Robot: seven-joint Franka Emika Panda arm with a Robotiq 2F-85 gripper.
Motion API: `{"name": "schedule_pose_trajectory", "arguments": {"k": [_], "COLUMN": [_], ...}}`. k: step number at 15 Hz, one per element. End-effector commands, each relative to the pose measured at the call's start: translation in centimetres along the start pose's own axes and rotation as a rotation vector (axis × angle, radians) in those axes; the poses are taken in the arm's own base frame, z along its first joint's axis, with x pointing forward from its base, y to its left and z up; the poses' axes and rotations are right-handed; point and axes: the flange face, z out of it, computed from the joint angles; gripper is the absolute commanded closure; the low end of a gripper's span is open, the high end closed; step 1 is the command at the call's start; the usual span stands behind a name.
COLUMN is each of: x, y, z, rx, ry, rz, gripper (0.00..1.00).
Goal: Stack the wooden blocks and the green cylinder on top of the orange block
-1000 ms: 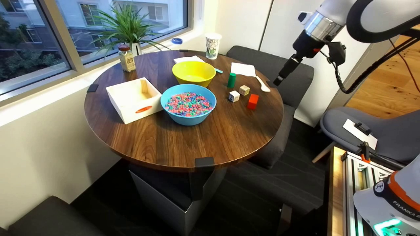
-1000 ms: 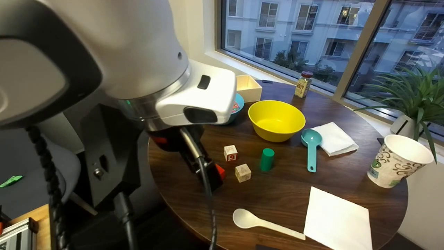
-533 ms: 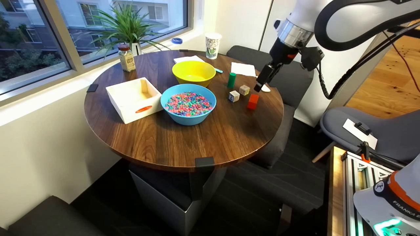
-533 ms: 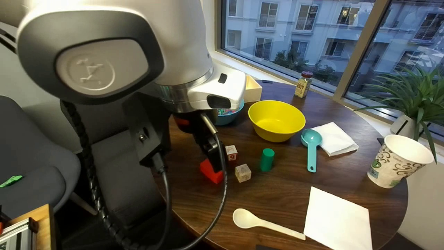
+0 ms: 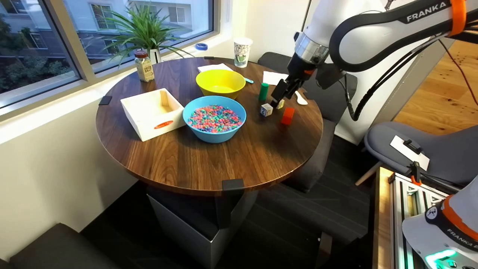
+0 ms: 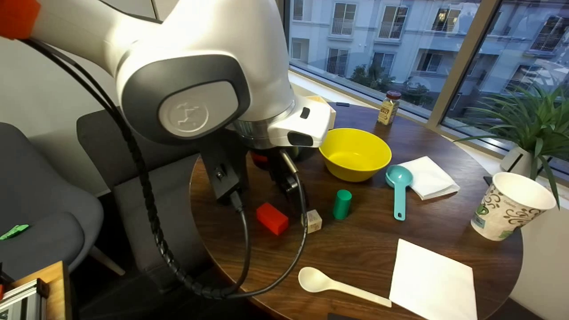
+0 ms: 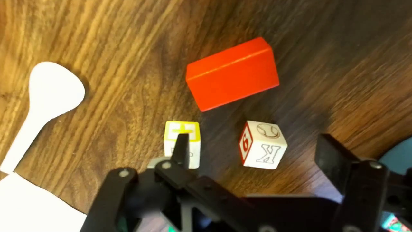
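Jaws spread wide, I hold them low over the table (image 5: 209,160). In the wrist view, one wooden block (image 7: 266,146), marked with a K, shows in the gap between them; one jaw partly covers the yellow-edged wooden block (image 7: 195,145), and whether it touches I cannot tell. The orange block (image 7: 232,75) lies on its long side, apart from both. In both exterior views the green cylinder (image 6: 342,205) stands upright near the yellow-edged one. A white spoon (image 7: 53,91) ends right beside a square white sheet (image 7: 32,209).
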Motion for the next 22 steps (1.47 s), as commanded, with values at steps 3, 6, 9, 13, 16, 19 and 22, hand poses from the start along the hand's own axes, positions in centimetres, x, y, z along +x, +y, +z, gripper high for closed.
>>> {"name": "schedule_pose_trajectory", "arguments": {"k": [3,6,9,13,16,19,22], "x": [1.9,2.3,2.6,2.7,2.6,2.4,1.6], "y": [-1.2,-1.8,-2.2,-2.4,-2.2,-2.1,-1.7], "z": [2.2,2.7,3.0,3.4,3.7,3.1,1.4], "rx": [0.015,0.026,0.037,0.036,0.03,0.032,0.033], "ry": [0.019,0.007,0.001,-0.002,-0.007,-0.002,0.01], "rz": [0.039,0.039,0.042,0.043,0.041,0.02,-0.033], "gripper": [0.0,0.01,0.3,0.63,0.86,0.9,0.9]}}
